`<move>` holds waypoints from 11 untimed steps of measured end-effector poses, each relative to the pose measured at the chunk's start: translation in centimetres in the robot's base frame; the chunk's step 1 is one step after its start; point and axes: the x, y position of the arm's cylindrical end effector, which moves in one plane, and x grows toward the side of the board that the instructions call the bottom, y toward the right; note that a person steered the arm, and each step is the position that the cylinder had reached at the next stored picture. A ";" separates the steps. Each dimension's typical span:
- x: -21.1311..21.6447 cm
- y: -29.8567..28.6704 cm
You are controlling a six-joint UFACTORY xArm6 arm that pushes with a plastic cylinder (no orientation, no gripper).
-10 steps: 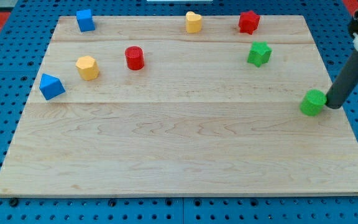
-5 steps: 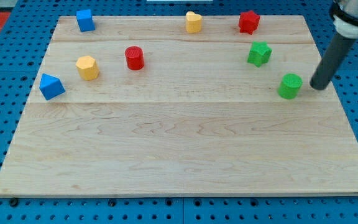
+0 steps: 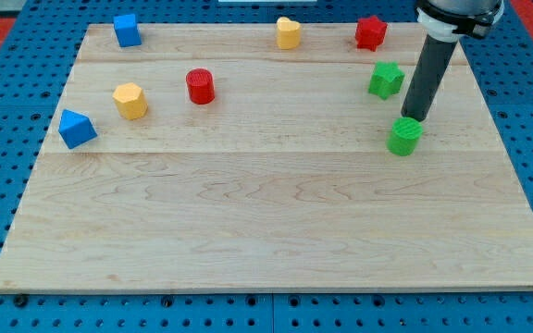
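Observation:
My tip (image 3: 413, 118) rests at the upper right edge of the green cylinder (image 3: 403, 136), touching it or nearly so, in the right part of the wooden board (image 3: 266, 222). The dark rod rises from there toward the view's top. A green star block (image 3: 386, 80) lies just above and left of the tip. Farther up sits a red star block (image 3: 370, 32).
A yellow block (image 3: 288, 32) stands at the top middle. A red cylinder (image 3: 200, 86), a yellow hexagonal block (image 3: 130, 100) and two blue blocks (image 3: 77, 128) (image 3: 126, 30) occupy the left half. Blue pegboard surrounds the board.
The tip has swept leftward and slightly up across the right side, and the green cylinder has slid left ahead of it, ending below the green star.

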 end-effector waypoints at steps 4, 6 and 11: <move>-3.4 -20.1; -10.5 -21.7; -11.5 -23.1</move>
